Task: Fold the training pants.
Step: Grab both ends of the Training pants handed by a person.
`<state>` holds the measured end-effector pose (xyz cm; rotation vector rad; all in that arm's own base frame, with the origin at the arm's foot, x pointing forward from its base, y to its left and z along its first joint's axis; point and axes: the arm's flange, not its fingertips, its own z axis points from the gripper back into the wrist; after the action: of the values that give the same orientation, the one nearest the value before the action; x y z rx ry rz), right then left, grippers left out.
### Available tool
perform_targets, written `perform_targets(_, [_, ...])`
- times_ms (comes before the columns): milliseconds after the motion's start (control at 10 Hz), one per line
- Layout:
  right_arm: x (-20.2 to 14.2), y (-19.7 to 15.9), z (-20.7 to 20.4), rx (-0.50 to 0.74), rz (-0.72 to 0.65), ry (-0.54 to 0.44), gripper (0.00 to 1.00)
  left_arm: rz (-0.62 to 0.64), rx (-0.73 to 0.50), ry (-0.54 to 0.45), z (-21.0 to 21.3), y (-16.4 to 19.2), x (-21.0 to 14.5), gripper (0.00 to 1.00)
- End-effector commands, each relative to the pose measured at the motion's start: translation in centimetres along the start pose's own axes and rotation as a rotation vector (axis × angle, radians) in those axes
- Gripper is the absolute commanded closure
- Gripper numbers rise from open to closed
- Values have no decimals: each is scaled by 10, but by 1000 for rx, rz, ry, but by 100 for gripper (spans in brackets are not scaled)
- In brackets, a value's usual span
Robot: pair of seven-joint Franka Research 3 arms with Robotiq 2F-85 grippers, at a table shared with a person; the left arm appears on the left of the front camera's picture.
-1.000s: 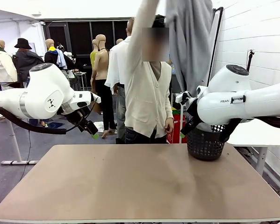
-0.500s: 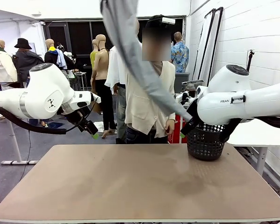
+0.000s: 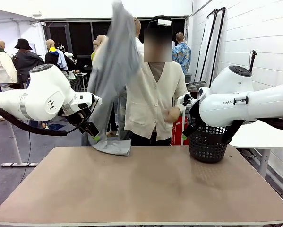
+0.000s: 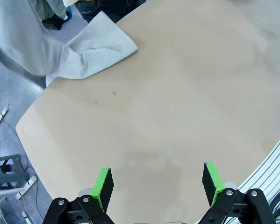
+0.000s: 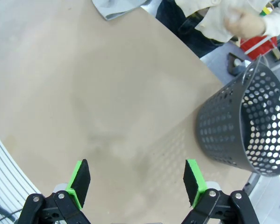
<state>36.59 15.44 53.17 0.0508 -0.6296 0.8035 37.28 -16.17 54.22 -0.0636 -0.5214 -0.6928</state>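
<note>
We see plain light grey training pants [image 3: 114, 61] at the tan table [image 3: 141, 189]. On that table, the perforated basket [image 3: 206, 147] is black.

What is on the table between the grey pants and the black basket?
Nothing: in the front view, bare tabletop runs from the training pants to the basket.

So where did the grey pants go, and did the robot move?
The person swung the training pants from upper right to the left and down; their end now lies on the table's far edge. The left gripper and right gripper stayed open, still; basket too.
</note>
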Motion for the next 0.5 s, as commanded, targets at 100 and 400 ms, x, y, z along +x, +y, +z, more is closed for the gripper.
perform_targets(100, [0,-1,0,2,-1,-1,0,1,-1,2,-1,1,0,0])
perform_targets(400, [0,-1,0,2,-1,-1,0,1,-1,2,-1,1,0,0])
